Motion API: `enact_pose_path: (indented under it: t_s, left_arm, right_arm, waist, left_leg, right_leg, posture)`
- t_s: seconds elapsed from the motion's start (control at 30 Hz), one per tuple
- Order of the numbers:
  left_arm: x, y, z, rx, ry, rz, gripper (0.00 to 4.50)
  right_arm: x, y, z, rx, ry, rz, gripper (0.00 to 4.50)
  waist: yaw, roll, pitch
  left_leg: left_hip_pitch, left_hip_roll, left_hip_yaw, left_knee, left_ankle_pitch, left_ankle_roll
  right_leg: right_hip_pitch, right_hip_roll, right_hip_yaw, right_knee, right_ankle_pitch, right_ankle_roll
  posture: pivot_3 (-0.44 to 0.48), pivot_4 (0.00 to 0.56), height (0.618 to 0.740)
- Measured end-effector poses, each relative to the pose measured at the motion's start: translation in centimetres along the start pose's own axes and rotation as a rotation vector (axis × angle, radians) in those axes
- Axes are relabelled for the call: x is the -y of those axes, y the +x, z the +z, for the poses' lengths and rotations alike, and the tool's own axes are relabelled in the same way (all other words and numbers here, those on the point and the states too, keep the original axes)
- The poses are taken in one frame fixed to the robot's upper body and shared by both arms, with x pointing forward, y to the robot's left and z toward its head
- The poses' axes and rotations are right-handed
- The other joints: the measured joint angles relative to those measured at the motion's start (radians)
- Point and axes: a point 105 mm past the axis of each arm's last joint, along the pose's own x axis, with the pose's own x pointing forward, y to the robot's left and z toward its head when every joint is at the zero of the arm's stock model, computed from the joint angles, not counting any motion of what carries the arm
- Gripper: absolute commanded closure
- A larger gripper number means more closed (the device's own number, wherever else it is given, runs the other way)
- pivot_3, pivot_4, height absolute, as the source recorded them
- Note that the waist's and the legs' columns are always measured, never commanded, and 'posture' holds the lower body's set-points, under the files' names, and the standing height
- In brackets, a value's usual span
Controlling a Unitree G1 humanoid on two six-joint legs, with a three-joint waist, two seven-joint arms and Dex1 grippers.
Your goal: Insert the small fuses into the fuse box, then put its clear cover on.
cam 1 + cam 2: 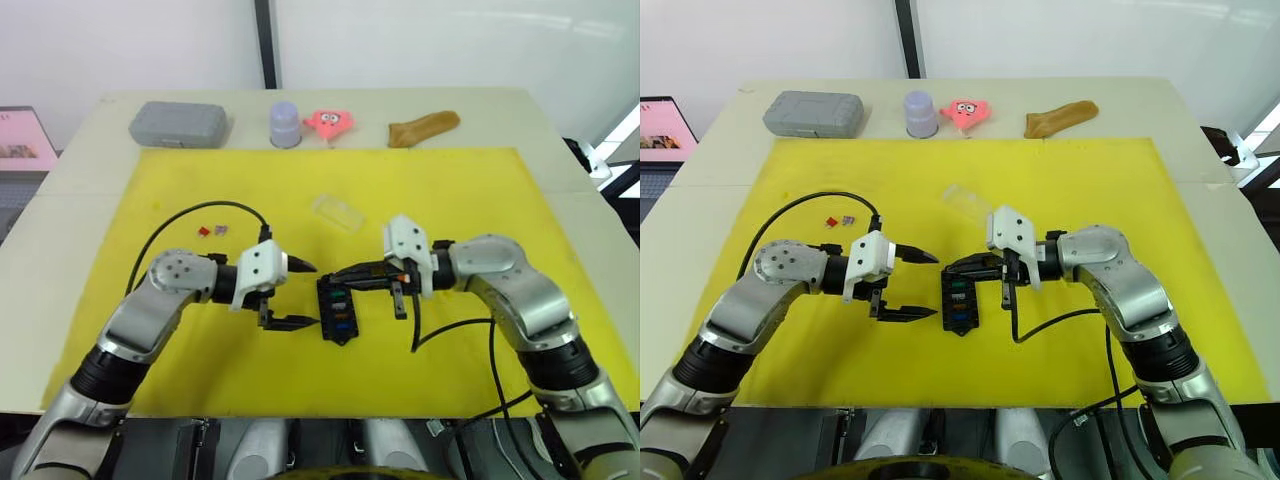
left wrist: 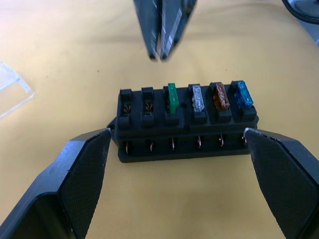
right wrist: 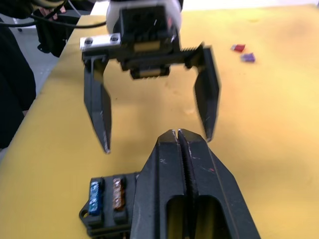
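Sitting near the middle of the yellow mat (image 1: 450, 190), towards its front edge, is the small black slotted plastic fuse box (image 1: 337, 309). Four tiny blade fuses stand in it, green (image 2: 172, 97), grey-clear (image 2: 198, 97), amber (image 2: 220, 95) and blue (image 2: 241, 94), and two slots beside the green one are bare. Two more fuses, one red (image 1: 204, 231) and one purple (image 1: 220, 230), lie loose together on the mat, well apart from the box on the robot's left. The transparent rectangular cover (image 1: 338, 212) lies alone behind the box, with bare mat all round it.

The left gripper (image 1: 304, 294) hangs just beside the box with its two black fingers spread wide and nothing between them; in the wrist view they frame the box's two ends without touching. The right gripper (image 1: 334, 276) reaches in from the other side, its fingers pressed together into a closed point over the box's far end, with nothing visible between them.

Along the table's (image 1: 560, 215) far edge, off the mat, stand one grey rounded case (image 1: 178, 124), one lilac cup (image 1: 285, 124), one pink toy (image 1: 330, 122) and one brown object (image 1: 424, 127). Wide yellow margins lie free to either side.
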Motion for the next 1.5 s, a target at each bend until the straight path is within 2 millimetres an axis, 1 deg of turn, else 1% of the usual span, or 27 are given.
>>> enact_pose_path:
  t_s: [0.13, 0.23, 0.33, 0.73, 1.03, 1.13, 1.17, 1.23, 1.33, 1.5]
  left_arm:
    - [0.0, 0.0, -0.1, -0.001, -0.004, -0.003, 0.00]
    - [0.0, 0.0, -0.2, -0.003, -0.009, -0.003, 0.00]
    - [-0.1, 0.0, -0.2, -0.004, -0.005, -0.006, 0.00]
    - [-0.2, 0.0, -0.2, -0.003, -0.004, -0.008, 0.00]
    - [-0.2, 0.1, -0.2, -0.002, -0.006, -0.008, 0.00]
    - [-0.2, 0.1, -0.2, -0.002, -0.006, -0.009, 0.00]
    - [-0.2, 0.1, -0.2, -0.001, -0.005, -0.009, 0.00]
    - [-0.2, 0.1, -0.1, 0.000, -0.003, -0.008, 0.00]
    - [-0.3, 0.1, -0.1, 0.000, -0.002, -0.007, 0.00]
    - [-0.4, 0.1, -0.1, -0.001, -0.004, -0.006, 0.00]
  right_arm:
    - [0.2, 0.3, -1.3, -0.045, -0.007, -0.030, 4.44]
    - [0.4, 0.2, -1.8, -0.056, -0.005, -0.044, 4.44]
    - [0.1, 0.3, -2.2, -0.066, 0.002, -0.037, 4.44]
    - [0.2, 0.3, -2.2, -0.066, 0.009, -0.061, 4.44]
    - [-0.5, 0.3, -0.4, -0.007, 0.026, -0.031, 4.44]
    - [-0.5, 0.4, -0.6, -0.018, 0.024, -0.037, 4.44]
    - [-0.4, 0.4, -0.9, -0.041, 0.018, -0.042, 4.44]
    - [-0.5, 0.4, -2.2, -0.113, 0.021, -0.044, 4.44]
    - [-0.5, 0.6, -2.3, -0.132, -0.016, -0.051, 4.44]
    - [-0.5, 0.7, -2.3, -0.139, -0.027, -0.060, 4.44]
  waist:
    - [0.001, 0.000, 0.000]
    - [0.002, 0.000, 0.000]
    - [0.002, 0.000, 0.000]
    - [0.002, 0.000, 0.000]
    - [0.002, 0.000, 0.000]
    - [0.002, 0.000, 0.000]
    - [0.002, 0.000, 0.000]
    - [0.003, 0.000, 0.000]
    - [0.002, -0.001, -0.001]
    - [0.002, -0.001, -0.001]
  left_leg:
    - [0.000, 0.000, 0.000, 0.000, 0.000, 0.000]
    - [0.000, 0.000, 0.000, 0.000, 0.000, 0.000]
    - [0.000, 0.000, 0.000, 0.000, 0.000, 0.000]
    - [0.000, 0.000, 0.000, 0.000, 0.000, 0.000]
    - [0.000, 0.000, 0.000, 0.000, 0.000, 0.000]
    - [0.000, 0.000, 0.000, 0.000, 0.000, 0.000]
    - [0.000, 0.000, 0.000, 0.000, 0.000, 0.000]
    - [0.000, 0.000, 0.000, 0.000, 0.000, 0.000]
    - [0.001, 0.000, 0.000, 0.000, 0.000, 0.000]
    - [0.002, 0.000, 0.000, 0.000, 0.000, 0.000]
  right_leg:
    - [0.000, 0.000, 0.000, 0.000, 0.000, 0.000]
    - [0.000, 0.000, 0.000, 0.000, 0.000, 0.000]
    - [0.000, 0.000, 0.000, 0.000, 0.000, 0.000]
    - [0.000, 0.000, 0.000, 0.000, 0.000, 0.000]
    - [0.000, 0.000, 0.000, 0.000, 0.000, 0.000]
    - [0.000, 0.000, 0.000, 0.000, 0.000, 0.000]
    - [0.000, 0.000, 0.000, 0.000, 0.000, 0.000]
    - [0.000, 0.000, 0.000, 0.000, 0.000, 0.000]
    - [0.001, 0.000, 0.000, 0.000, 0.000, 0.000]
    - [0.003, 0.000, 0.000, 0.000, 0.000, 0.000]
  posture:
    - [0.000, 0.150, 0.740]
    - [0.000, 0.150, 0.740]
    - [0.000, 0.150, 0.740]
    - [0.000, 0.150, 0.740]
    - [0.000, 0.150, 0.740]
    - [0.000, 0.150, 0.740]
    - [0.000, 0.150, 0.740]
    - [0.000, 0.150, 0.740]
    - [0.000, 0.150, 0.740]
    - [0.000, 0.150, 0.740]
